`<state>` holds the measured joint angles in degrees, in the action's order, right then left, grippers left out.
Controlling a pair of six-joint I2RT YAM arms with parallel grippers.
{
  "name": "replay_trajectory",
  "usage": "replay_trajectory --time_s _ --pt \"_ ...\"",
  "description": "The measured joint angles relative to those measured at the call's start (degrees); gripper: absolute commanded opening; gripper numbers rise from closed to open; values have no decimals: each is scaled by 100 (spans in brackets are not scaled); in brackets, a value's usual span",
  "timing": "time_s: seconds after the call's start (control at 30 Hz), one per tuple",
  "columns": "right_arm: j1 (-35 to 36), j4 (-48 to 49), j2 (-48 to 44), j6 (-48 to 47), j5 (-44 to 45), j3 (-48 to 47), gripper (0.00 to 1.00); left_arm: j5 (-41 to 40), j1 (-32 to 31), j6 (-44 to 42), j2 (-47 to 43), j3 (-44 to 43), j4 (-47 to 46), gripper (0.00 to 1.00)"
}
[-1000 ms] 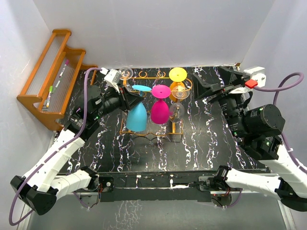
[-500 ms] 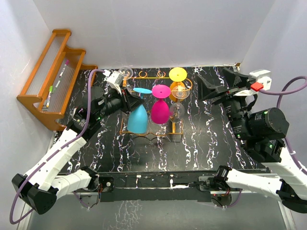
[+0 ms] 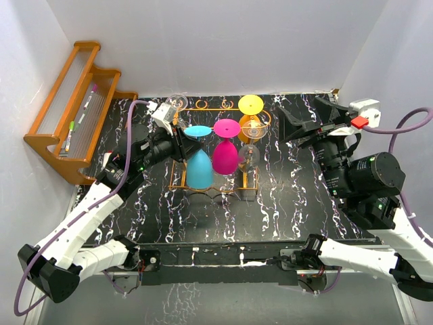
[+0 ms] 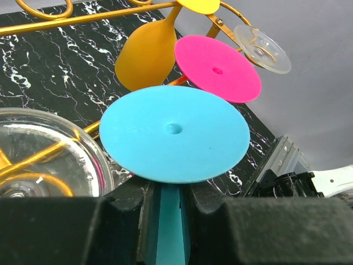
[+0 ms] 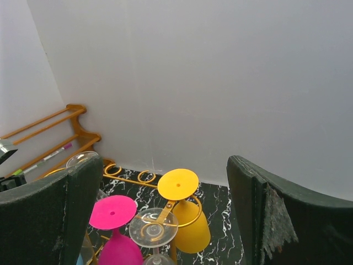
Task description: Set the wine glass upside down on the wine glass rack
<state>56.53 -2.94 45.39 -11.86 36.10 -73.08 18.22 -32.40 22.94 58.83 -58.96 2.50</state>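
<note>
Item: blue wine glass [image 3: 199, 169], inverted, foot up, at wine glass rack [image 3: 223, 110], beside pink glass [image 3: 225, 157]. My left fingers [image 4: 124, 207] clamp its stem; right fingers [image 5: 265, 221] spread, empty. Step: seating. Next, I judge: lower, confirm support, release.

The black, white-veined table [image 3: 291, 203] carries the gold wire wine glass rack [image 3: 206, 109].

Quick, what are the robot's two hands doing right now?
Left gripper: shut on the blue wine glass, at its stem.
Right gripper: open, holding nothing.
</note>
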Motion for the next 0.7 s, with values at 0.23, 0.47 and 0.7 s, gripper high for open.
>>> replay_trajectory --time_s 0.23,0.47,0.7 --pt "-2 -2 -13 0 -2 87 98 0 0 0 0 2 -2 20" --pt "-2 0 -15 0 -2 87 98 -24 0 2 17 -11 0 20" --pt "-2 2 -20 2 -2 90 98 -72 2 7 151 -105 7 20"
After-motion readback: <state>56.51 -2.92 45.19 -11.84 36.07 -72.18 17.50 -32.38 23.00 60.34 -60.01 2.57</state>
